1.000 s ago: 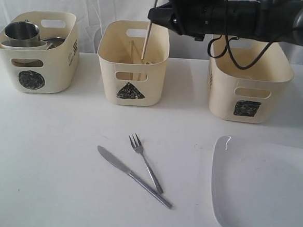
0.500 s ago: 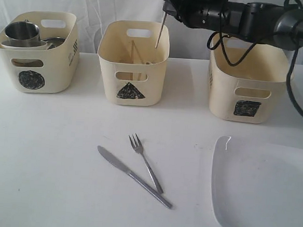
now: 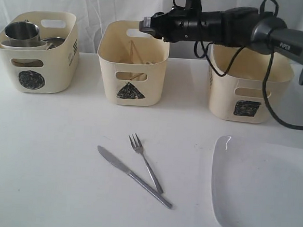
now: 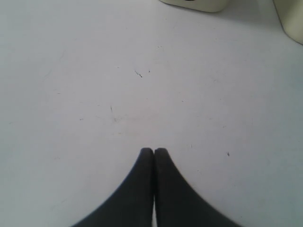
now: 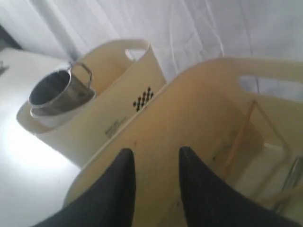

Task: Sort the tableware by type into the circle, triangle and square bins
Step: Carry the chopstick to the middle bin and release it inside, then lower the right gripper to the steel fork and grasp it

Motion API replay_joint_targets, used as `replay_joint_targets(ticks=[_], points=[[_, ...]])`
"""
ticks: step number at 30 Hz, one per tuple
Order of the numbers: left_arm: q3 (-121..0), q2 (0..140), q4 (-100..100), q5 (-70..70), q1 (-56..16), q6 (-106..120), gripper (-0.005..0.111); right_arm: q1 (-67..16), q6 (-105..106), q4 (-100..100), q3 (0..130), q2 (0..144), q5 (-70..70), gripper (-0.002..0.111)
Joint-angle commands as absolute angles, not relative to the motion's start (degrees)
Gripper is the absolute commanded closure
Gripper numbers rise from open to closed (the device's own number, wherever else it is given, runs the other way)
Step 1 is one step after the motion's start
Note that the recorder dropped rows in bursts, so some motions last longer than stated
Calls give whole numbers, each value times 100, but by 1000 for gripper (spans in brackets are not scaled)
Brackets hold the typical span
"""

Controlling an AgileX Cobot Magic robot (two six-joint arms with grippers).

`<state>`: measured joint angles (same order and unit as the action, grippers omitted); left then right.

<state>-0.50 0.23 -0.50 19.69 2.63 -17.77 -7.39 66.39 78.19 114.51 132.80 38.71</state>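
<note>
My right gripper (image 3: 145,25) hangs open and empty over the rim of the triangle bin (image 3: 131,88). Wooden chopsticks (image 3: 133,52) lean inside that bin; the right wrist view shows them (image 5: 242,132) below the open gripper (image 5: 156,153). The circle bin (image 3: 35,58) holds a steel mug (image 3: 22,31) stacked with bowls. The square bin (image 3: 247,89) stands at the right. A fork (image 3: 146,163) and a knife (image 3: 132,176) lie close together on the table, beside a large white plate (image 3: 263,191). My left gripper (image 4: 154,151) is shut over bare table.
White curtain hangs behind the three bins. A black cable loops from the right arm over the square bin. A steel utensil handle (image 5: 293,175) shows at the edge of the triangle bin's inside. The plate runs past the table's front right edge of view.
The right gripper held a chopstick upright over the triangle bin; it has opened and the chopstick is gone from it. The arm has swung level, with its gripper pointing left.
</note>
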Motion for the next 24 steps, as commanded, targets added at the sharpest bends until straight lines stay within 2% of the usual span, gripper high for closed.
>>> replay_joint_targets(ticks=[1,6,10,16,20,24], points=[[-4,0,-53,2233,272,-1779,107,-618,4035,4734,11478,12719,4772,106],[-4,0,-53,2233,272,-1779,107,-925,2277,2929,11289,12178,5660,108],[-4,0,-53,2233,272,-1779,107,-1455,1366,1779,10424,11699,6055,108],[-4,0,-53,2233,272,-1779,107,-2675,911,1412,8489,11211,5670,108],[-4,0,-53,2233,272,-1779,107,-3140,885,1008,8153,11238,5377,108],[-4,0,-53,2233,272,-1779,107,-3182,708,903,8153,11248,5124,108]])
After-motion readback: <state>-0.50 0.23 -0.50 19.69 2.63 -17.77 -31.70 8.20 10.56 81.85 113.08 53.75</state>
